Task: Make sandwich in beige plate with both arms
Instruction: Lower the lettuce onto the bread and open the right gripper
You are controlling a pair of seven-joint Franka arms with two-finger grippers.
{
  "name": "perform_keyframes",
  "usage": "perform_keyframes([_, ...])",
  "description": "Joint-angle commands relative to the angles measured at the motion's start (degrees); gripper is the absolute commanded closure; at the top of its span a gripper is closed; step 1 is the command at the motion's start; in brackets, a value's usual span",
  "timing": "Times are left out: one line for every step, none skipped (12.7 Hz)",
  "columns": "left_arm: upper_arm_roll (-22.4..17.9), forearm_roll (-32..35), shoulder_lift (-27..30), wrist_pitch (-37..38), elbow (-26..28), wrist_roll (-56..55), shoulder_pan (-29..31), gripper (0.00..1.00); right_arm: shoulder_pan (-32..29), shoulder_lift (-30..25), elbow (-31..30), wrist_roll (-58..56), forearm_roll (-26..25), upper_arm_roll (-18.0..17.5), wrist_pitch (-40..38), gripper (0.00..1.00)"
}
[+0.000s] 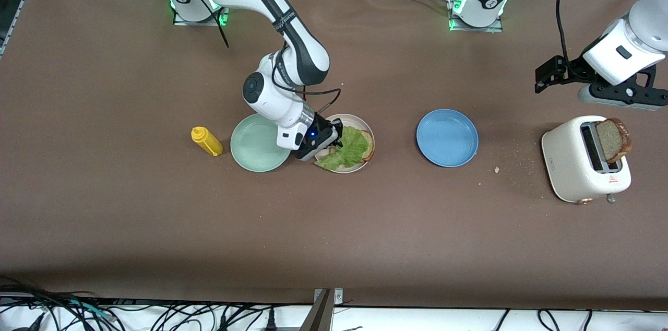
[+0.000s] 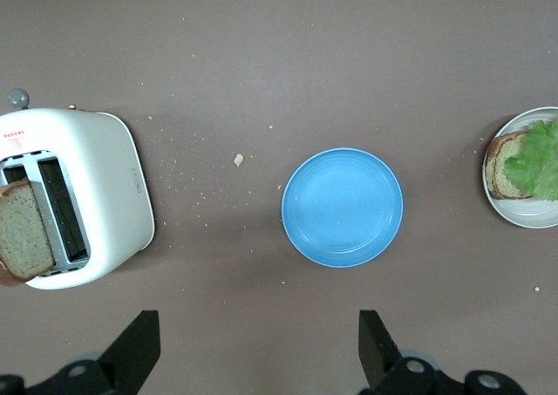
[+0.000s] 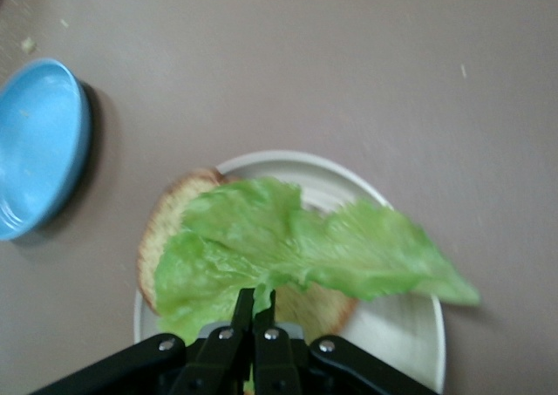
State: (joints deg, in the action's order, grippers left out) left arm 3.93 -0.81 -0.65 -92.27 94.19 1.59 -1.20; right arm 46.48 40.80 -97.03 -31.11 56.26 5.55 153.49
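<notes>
right gripper (image 3: 255,303): low over the beige plate, fingers pinched together on the edge of the lettuce leaf.
left gripper (image 2: 259,347): fingers spread wide, holding nothing, waiting in the air over the table near the toaster, at the left arm's end.
beige plate (image 1: 364,129): it holds one bread slice (image 1: 368,142) lying flat, and the lettuce leaf (image 1: 348,149) lies on the slice; one end of the leaf hangs over the rim of the plate.
mint green plate (image 1: 255,145): just beside the beige plate, toward the right arm's end; i see nothing in it.
blue plate (image 1: 447,137): between the beige plate and the toaster, apart from both; nothing in it.
toaster (image 1: 574,164): white, two slots; a second bread slice (image 1: 611,139) stands up from one slot, the other slot has nothing.
yellow bottle (image 1: 206,141): lying on the table beside the mint green plate.
</notes>
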Motion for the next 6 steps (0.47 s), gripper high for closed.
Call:
perform_keyframes([0.11, -0.25, 0.12, 0.51, -0.41, 1.22, -0.12, 0.00, 0.36, -3.62, -6.15, 0.17, 2.71, -0.27, -0.04, 1.00])
perform_keyframes([0.03, -0.25, 0.21, 0.51, -0.41, 1.31, -0.03, 0.00, 0.36, -3.71, -6.24, 0.17, 3.50, -0.27, -0.12, 0.99])
perform_keyframes([0.03, -0.25, 0.21, 0.51, -0.41, 1.31, -0.03, 0.00, 0.54, -3.54, -6.24, 0.96, 4.29, -0.36, -0.04, 0.84])
perform_keyframes([0.11, -0.25, 0.13, 0.51, -0.41, 1.05, -0.03, 0.00, 0.63, -3.36, -6.07, 1.92, 4.30, -0.36, -0.04, 0.50])
perform_keyframes([-0.06, -0.25, 0.12, 0.51, -0.41, 0.78, 0.05, 0.00, 0.63, -3.36, -6.07, 1.15, 4.30, -0.28, -0.04, 0.01])
perform_keyframes([-0.15, -0.33, 0.12, 0.43, -0.41, 0.78, 0.32, 0.00, 0.63, -3.53, -5.89, 1.49, 3.95, -0.36, -0.12, 0.00])
